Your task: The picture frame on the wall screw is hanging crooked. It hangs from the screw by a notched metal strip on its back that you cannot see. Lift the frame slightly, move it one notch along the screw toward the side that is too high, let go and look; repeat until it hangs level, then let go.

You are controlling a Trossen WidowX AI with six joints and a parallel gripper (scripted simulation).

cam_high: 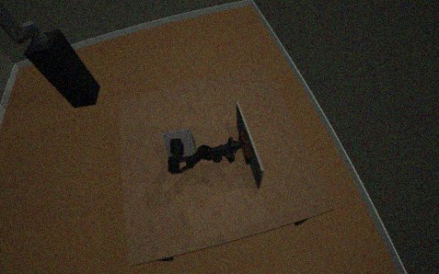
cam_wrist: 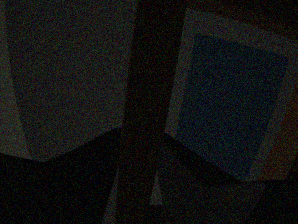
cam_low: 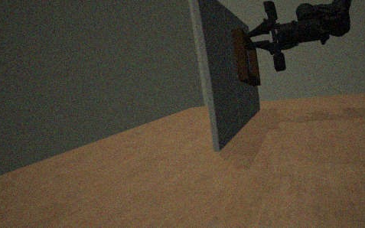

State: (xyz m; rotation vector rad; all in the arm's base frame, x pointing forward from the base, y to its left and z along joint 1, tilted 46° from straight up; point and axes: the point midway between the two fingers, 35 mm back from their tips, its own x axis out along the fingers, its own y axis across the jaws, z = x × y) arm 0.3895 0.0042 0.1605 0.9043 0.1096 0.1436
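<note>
The picture frame (cam_high: pixel 248 148) (cam_low: pixel 242 69) (cam_wrist: pixel 152 75) has brown wooden bars around a pale mat and a dark blue picture. It is against the upright grey panel (cam_low: pixel 229 115) (cam_wrist: pixel 70 75). My gripper (cam_low: pixel 251 40) (cam_wrist: pixel 140 138) is shut on one side bar of the frame, near its upper part in the exterior view. In the wrist view this bar runs almost upright, leaning a little, and the mat's top edge slopes down to the right. The screw and the notched strip are hidden. The dim views do not show whether the frame touches the screw.
A large dark box (cam_high: pixel 63 69) is at the upper left in the top view. A pale plate (cam_high: pixel 188 138) is by the arm's base. A thin dark line with two small dark pieces crosses the lower part. Grey walls stand around the wooden floor (cam_low: pixel 133 172).
</note>
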